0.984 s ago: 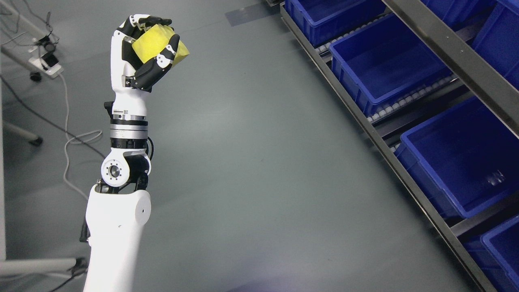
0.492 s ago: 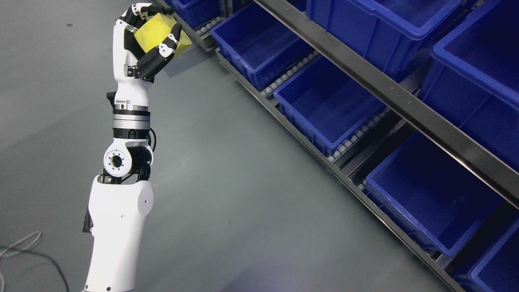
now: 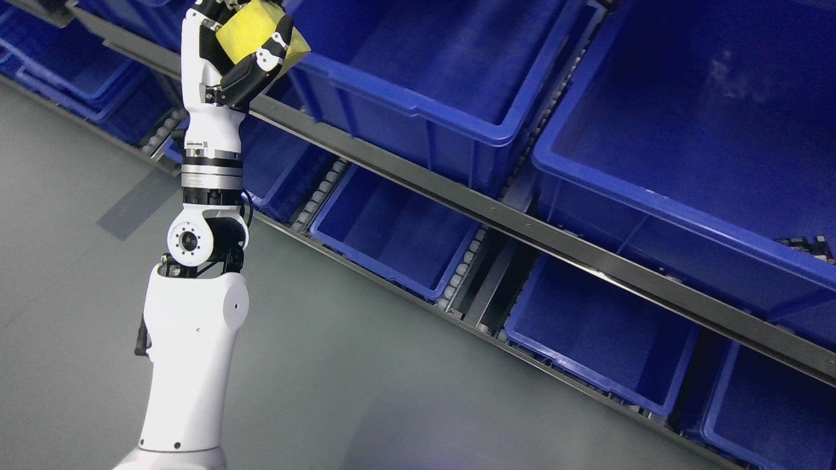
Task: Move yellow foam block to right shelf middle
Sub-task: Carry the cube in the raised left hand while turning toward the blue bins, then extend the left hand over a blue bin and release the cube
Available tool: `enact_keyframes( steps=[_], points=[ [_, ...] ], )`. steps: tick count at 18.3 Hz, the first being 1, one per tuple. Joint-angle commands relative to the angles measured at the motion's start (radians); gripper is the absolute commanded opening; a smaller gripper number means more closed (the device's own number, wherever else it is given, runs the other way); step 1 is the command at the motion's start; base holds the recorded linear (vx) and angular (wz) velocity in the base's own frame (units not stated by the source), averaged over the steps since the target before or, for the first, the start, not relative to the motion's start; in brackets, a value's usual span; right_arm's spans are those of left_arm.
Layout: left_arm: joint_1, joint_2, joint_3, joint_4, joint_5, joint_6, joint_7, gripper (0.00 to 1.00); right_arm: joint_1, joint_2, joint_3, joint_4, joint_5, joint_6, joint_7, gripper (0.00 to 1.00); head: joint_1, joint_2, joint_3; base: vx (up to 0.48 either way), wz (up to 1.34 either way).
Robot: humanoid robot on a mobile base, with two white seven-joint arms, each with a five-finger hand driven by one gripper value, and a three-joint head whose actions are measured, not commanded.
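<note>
My left hand is raised at the top left of the head view, its black fingers curled around the yellow foam block. The top of the hand is cut off by the frame's upper edge. The block is held in front of the shelf rack, near the left corner of a large blue bin on the upper level. The left arm rises from the bottom left. My right hand is out of view.
A grey metal shelf rail runs diagonally across the view. Another large blue bin sits at the upper right. Several smaller blue bins sit on roller tracks on the lower level. Grey floor lies below.
The whole picture has shifted: the camera has turned toward the shelf rack, which now fills the view. The left hand keeps its grip on the yellow block, a little higher in frame.
</note>
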Motion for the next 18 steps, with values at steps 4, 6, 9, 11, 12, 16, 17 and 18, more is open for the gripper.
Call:
enact_keyframes(
  steps=[4, 6, 9, 11, 12, 16, 17, 18],
  points=[
    [-0.08, 0.014, -0.023, 0.025, -0.003, 0.003, -0.002, 0.01, 0.002, -0.017, 0.0, -0.017, 0.003, 0.007, 0.0, 1.0, 0.0, 0.0, 0.0, 0.169, -0.46],
    [-0.122, 0.014, -0.032, 0.025, -0.003, 0.003, -0.004, 0.01, 0.002, -0.017, 0.0, -0.017, 0.003, 0.007, 0.0, 1.0, 0.0, 0.0, 0.0, 0.047, -0.15],
    [-0.192, 0.014, -0.032, 0.028, -0.005, 0.017, 0.001, 0.01, 0.002, -0.017, 0.0, -0.017, 0.003, 0.007, 0.0, 1.0, 0.0, 0.0, 0.0, 0.022, -0.02],
    [-0.237, 0.014, -0.024, 0.067, -0.003, 0.043, 0.002, 0.01, 0.002, -0.017, 0.0, -0.017, 0.003, 0.007, 0.0, 1.0, 0.0, 0.0, 0.0, 0.022, -0.03],
    [-0.261, 0.014, -0.02, 0.098, -0.003, 0.05, 0.002, 0.01, 0.002, -0.017, 0.0, -0.017, 0.003, 0.007, 0.0, 1.0, 0.0, 0.0, 0.0, 0.015, -0.1],
    [-0.35, 0.014, 0.057, 0.19, 0.005, 0.109, 0.047, 0.0, 0.002, -0.017, 0.0, -0.017, 0.003, 0.007, 0.0, 1.0, 0.0, 0.0, 0.0, 0.017, -0.05],
    [-0.353, 0.014, 0.069, 0.197, 0.011, 0.139, 0.059, 0.0, 0.002, -0.017, 0.0, -0.017, 0.003, 0.007, 0.0, 1.0, 0.0, 0.0, 0.0, 0.013, -0.01],
    [-0.352, 0.014, 0.072, 0.197, 0.023, 0.171, 0.076, 0.0, 0.002, -0.017, 0.0, -0.017, 0.003, 0.007, 0.0, 1.0, 0.0, 0.0, 0.0, 0.0, 0.0]
  ],
)
